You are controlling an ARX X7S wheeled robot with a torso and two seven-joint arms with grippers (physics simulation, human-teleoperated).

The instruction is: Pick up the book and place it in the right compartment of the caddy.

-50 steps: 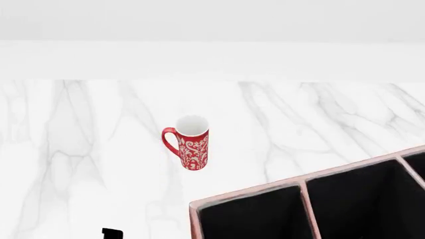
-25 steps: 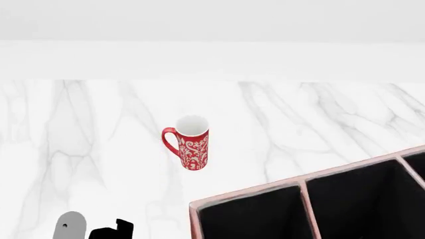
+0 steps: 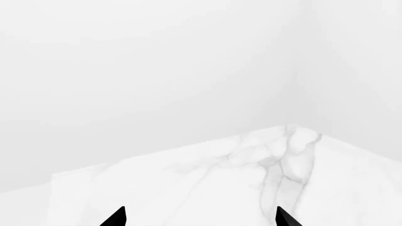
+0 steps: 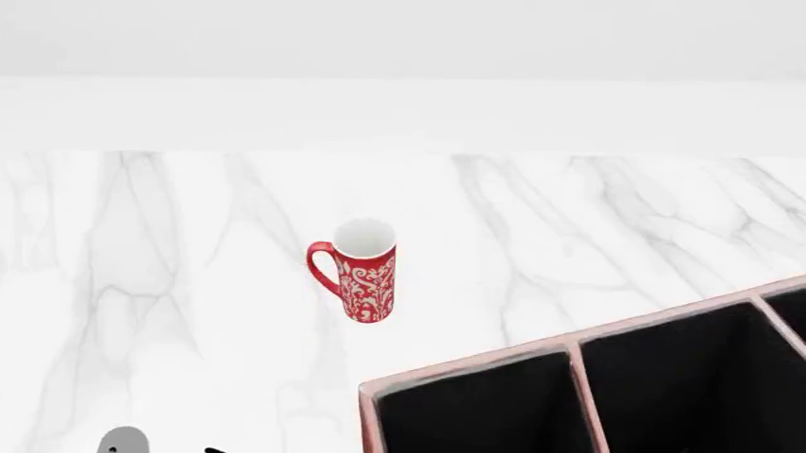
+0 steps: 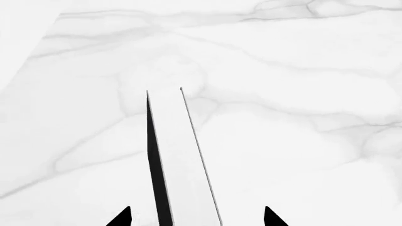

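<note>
Could tip or skew the book [image 5: 182, 165] if closed now, right gripper [image 5: 196, 217] gaping astride it off-centre without touching; left gripper [image 3: 199, 217] gaping too, empty

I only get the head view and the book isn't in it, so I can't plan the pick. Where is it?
Observer: The right wrist view shows the book edge-on, black cover and white pages, between the fingertips of the right gripper.
Operator: Gripped?
Observer: No. There is a gap on each side of it, so the fingers are open.
Operator: And the other arm?
Observer: The left gripper is open with nothing between its fingertips, facing the marble counter.
</note>
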